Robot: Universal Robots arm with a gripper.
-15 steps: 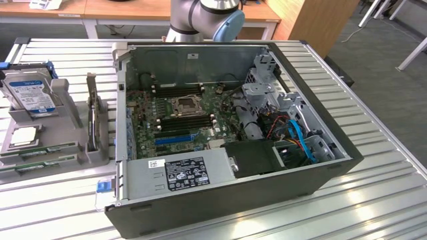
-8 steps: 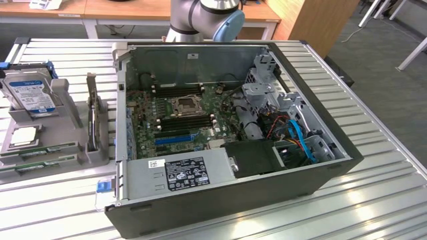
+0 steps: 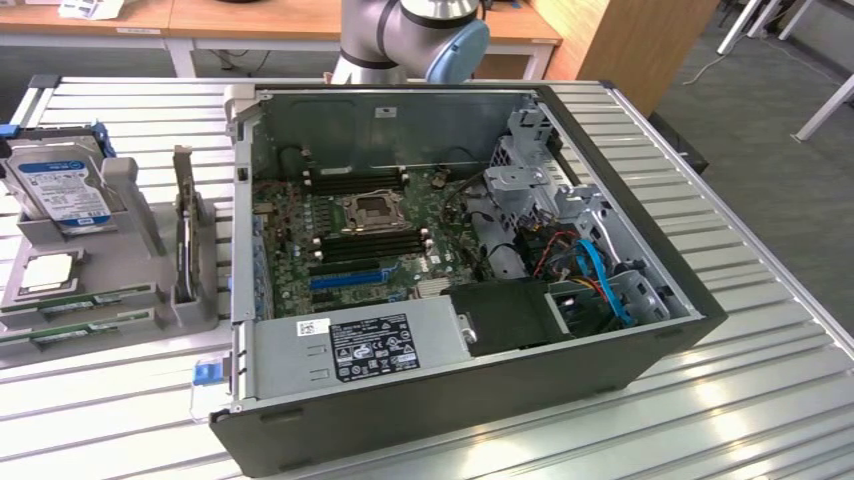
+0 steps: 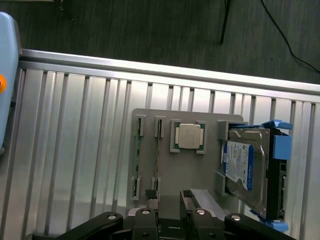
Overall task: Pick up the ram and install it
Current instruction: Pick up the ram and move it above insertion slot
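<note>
1. Gripper [image 4: 168, 199]: fingers spread, gripping nothing, positioned over the grey tray [image 4: 200, 175]
2. Ram [image 4: 136, 159]: seated on edge in a tray slot, near the processor [image 4: 189, 136], outside the computer case [image 3: 400, 420]

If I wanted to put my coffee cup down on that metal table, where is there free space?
The slatted table is bare on the exterior view's right of the computer case, and on the camera's side of the grey holder. Crowded: the holder, with hard drive, processor and ram sticks, and the case's inside.
</note>
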